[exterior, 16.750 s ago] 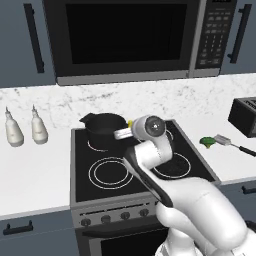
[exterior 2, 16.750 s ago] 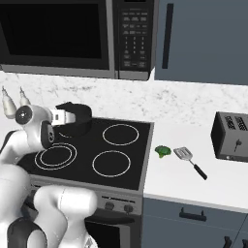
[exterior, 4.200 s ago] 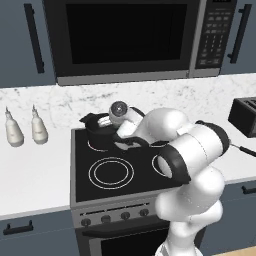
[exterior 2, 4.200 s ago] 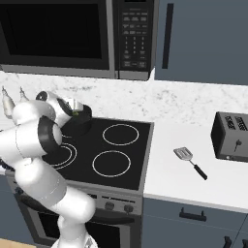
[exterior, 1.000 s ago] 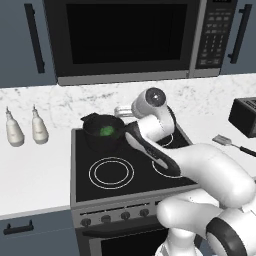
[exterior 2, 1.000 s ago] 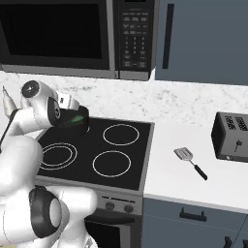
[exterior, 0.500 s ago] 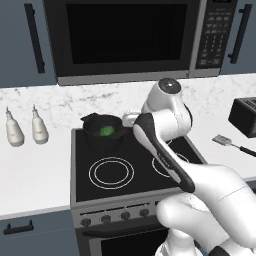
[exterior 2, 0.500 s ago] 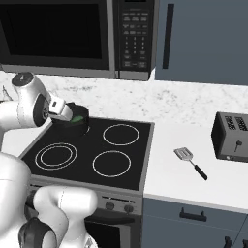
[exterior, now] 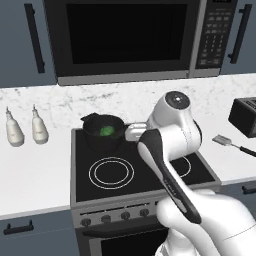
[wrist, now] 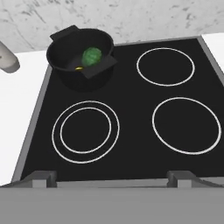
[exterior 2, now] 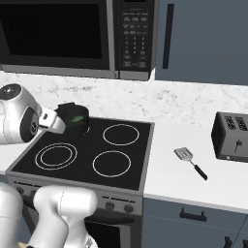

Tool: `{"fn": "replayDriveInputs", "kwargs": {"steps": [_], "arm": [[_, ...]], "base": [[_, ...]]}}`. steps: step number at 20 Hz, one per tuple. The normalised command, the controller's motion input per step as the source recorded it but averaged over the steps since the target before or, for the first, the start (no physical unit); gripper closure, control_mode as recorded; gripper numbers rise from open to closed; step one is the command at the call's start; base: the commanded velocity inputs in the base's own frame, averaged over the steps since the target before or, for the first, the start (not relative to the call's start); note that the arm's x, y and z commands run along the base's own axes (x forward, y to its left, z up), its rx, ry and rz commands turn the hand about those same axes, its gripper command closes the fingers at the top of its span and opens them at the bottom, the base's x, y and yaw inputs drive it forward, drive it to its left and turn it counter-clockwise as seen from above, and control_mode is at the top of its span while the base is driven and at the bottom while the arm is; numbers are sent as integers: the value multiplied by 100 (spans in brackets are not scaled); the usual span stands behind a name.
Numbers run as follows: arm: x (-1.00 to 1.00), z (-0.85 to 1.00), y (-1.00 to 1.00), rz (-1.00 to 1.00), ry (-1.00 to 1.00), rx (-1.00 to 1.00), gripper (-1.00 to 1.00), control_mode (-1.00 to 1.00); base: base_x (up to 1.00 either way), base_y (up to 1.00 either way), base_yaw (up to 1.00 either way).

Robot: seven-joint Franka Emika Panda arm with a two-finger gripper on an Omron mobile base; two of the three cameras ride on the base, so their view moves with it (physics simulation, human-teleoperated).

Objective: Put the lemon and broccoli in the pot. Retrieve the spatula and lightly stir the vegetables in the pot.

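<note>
Stove (exterior: 150, 172): four burners, unchanged. Surface (exterior 2: 193, 179): carries spatula (exterior 2: 190, 162), unmoved, right of stove. Pot (wrist: 81, 59): back-left burner, as before; holds broccoli (wrist: 92, 56), a yellow bit beside it. End effector (exterior: 134, 132): released, empty, now drawn back right of pot.

Black glass four-ring cooktop (exterior: 150, 170) set in a plain white counter (exterior 2: 193, 179), with white marble backsplash (exterior 2: 193, 104). Black and steel built-in microwave (exterior: 130, 40) above. Slate-blue cabinets (exterior 2: 203, 43) with dark bar handles. Two white squeeze bottles (exterior: 25, 131) left; black toaster (exterior 2: 231, 137) right.
</note>
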Motion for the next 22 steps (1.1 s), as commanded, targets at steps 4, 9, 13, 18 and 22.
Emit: {"fn": "replayDriveInputs", "kwargs": {"steps": [4, 9, 13, 18, 22], "arm": [[0, 0, 0, 0, 0, 0, -100, 100], [0, 0, 0, 0, 0, 0, -100, 100], [0, 0, 0, 0, 0, 0, -100, 100], [5, 0, -6, -2, 1, 0, -100, -100], [24, -3, -60, -28, 8, 21, -100, -100]], "base": [[-27, -21, 0], [-2, -90, 0], [0, -93, 0], [5, -47, -1], [0, 0, 0]]}}
